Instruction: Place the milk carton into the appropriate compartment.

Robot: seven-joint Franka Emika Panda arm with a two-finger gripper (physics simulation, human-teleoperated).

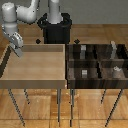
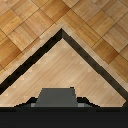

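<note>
At nine o'clock, over the tray's (image 1: 34,80) far corner, we had the gripper (image 1: 18,51) hovering; jaws unreadable, milk carton (image 1: 114,48) held in the gripper.

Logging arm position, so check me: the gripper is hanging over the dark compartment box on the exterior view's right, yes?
Not quite. The gripper hangs over a corner of the light wooden bin on the exterior view's left, not over the dark compartment box. The exterior view shows this.
</note>
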